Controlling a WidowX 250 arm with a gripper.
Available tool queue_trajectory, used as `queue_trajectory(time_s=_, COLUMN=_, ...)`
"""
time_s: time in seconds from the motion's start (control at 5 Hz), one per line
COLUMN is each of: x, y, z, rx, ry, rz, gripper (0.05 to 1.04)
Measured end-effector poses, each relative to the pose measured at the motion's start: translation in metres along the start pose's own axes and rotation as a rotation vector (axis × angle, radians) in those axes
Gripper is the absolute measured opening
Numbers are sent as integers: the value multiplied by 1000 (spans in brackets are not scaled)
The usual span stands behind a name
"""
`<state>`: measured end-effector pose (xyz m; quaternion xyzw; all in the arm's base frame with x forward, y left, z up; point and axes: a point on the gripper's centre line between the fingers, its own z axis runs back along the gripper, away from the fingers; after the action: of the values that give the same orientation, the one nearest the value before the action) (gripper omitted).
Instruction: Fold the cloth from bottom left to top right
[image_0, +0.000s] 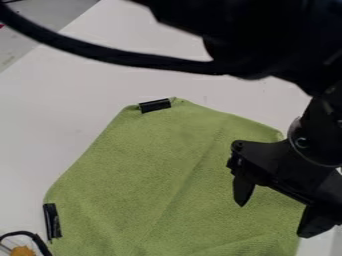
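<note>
The black gripper (272, 214) hangs over the right side of the green cloth (153, 175), its two fingers spread wide with no cloth visible between them. One finger is above the cloth and the other is near its lower right edge. Spread mostly flat on the white table, the cloth has a faint diagonal crease and slight wrinkles toward the bottom. A black clip or tape piece (155, 105) sits at its top corner, another black piece (52, 221) at its left edge. The cloth's lowest part runs out of view.
The white table (60, 115) surrounds the cloth at left and top. An orange item (22, 251) and a black curved cord lie at the bottom left. A thick black cable (127, 57) arcs across the top, beside the arm.
</note>
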<state>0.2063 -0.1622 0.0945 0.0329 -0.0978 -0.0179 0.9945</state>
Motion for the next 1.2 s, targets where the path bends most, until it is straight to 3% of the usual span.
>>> queue_trajectory(time_s=0.2, x=-4, y=3, z=-7, rx=18, ry=21, rz=0, gripper=1001)
queue_trajectory(time_s=0.4, x=-20, y=41, z=-9, rx=36, ry=11, rz=78, gripper=1001)
queue_trajectory(time_s=0.8, x=-60, y=130, z=-10, rx=67, ry=-57, rz=236, gripper=1001)
queue_trajectory(time_s=1.0, x=-86, y=175, z=-28, rx=99, ry=-39, rz=291, gripper=1001)
queue_trajectory(time_s=1.2, x=-97, y=201, z=-40, rx=135, ry=-16, rz=305, gripper=1001)
